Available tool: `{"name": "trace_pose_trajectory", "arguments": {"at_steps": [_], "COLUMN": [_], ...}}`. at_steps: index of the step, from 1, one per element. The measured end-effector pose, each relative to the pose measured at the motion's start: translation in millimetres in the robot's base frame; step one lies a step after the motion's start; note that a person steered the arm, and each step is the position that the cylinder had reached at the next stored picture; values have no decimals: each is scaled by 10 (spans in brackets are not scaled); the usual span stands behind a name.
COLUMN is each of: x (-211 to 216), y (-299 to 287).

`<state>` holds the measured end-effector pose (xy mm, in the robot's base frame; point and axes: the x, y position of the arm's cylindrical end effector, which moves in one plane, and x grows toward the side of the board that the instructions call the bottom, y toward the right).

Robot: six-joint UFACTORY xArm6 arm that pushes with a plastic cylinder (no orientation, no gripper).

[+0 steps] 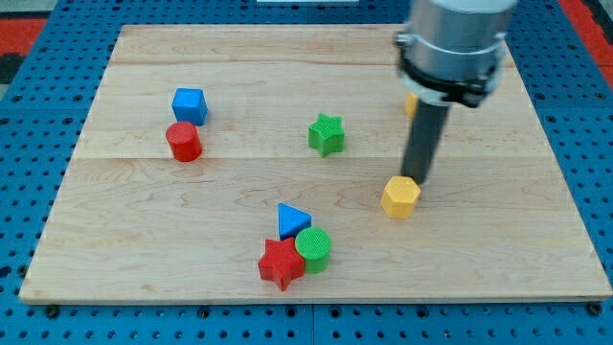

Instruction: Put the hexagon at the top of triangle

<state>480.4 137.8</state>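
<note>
The yellow hexagon [400, 197] lies right of the blue triangle [292, 219], well apart; my tip [416, 179] touches its upper edge. No claw here. Light, stiff, probably slides easily; push its right side

my tip [415, 178] touches yellow hexagon [400, 197]

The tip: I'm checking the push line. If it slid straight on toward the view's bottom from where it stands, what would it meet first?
My tip would meet the yellow hexagon first; it already looks to be touching the hexagon's upper edge, though depth is unclear.
</note>
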Motion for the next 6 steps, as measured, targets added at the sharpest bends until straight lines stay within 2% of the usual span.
{"name": "trace_pose_trajectory", "arguments": {"at_steps": [1, 2, 3, 5, 6], "x": [184, 253, 306, 302, -15], "y": [225, -99, -707, -1382, -1041]}}
